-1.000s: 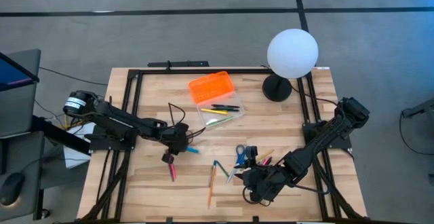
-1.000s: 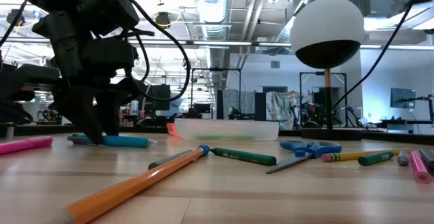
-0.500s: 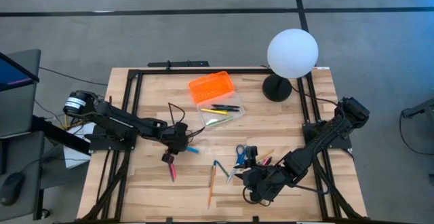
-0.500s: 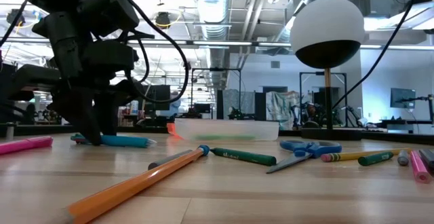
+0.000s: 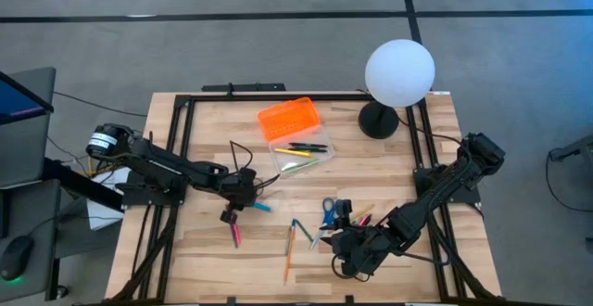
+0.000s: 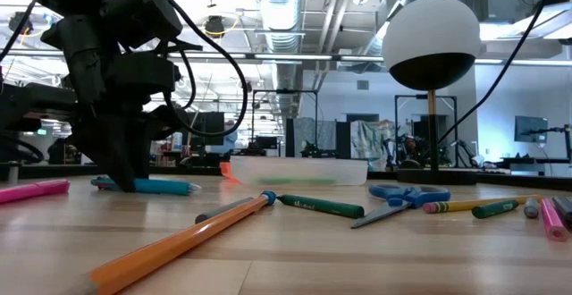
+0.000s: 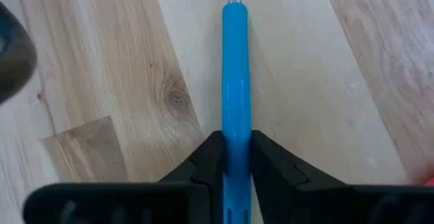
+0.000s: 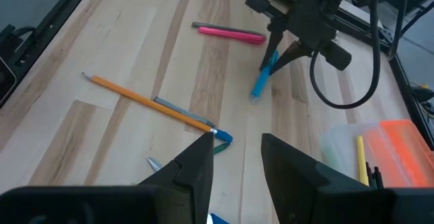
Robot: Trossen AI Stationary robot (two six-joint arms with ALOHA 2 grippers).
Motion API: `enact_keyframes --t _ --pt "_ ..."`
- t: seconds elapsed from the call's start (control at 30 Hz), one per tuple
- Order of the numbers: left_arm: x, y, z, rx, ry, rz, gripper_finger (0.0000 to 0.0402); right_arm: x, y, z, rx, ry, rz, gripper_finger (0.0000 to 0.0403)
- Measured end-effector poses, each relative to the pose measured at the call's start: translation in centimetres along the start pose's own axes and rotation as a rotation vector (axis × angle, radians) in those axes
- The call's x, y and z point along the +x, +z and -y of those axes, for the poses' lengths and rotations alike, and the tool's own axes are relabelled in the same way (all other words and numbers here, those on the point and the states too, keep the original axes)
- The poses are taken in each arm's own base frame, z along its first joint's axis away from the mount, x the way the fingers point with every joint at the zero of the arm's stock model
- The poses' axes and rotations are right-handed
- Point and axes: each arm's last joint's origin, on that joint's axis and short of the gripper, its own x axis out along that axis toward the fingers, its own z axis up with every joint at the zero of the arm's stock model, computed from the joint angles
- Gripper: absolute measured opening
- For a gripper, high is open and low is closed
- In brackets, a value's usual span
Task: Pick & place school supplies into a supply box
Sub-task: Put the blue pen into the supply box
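We find the left gripper (image 7: 235, 176) down on the table, fingers pinched against the blue pen (image 7: 234, 81), ready to lift it; the supply box (image 5: 298, 148) lies open nearby to receive it; the right gripper (image 8: 234, 159) waits half open.

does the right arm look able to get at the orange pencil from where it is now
Probably yes. The right gripper hangs open at the near edge, and the orange pencil lies alone on bare wood beside it, with only a grey pencil and a green marker by its blue end. The left gripper is busy, closed on the blue pen.
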Motion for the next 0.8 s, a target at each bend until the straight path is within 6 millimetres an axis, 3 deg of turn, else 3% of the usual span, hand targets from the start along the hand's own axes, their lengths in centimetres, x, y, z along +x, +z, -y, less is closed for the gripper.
enact_keyframes --t 0.37,0.8 --pt "0.0 -0.02 -0.08 0.005 0.036 -0.005 0.0065 0.0 0.0 0.0 0.008 0.0 0.0 0.0118" --pt "-0.02 0.14 -0.25 0.007 0.082 -0.006 0.0052 0.0 0.0 0.0 0.008 0.0 0.0 0.0118"
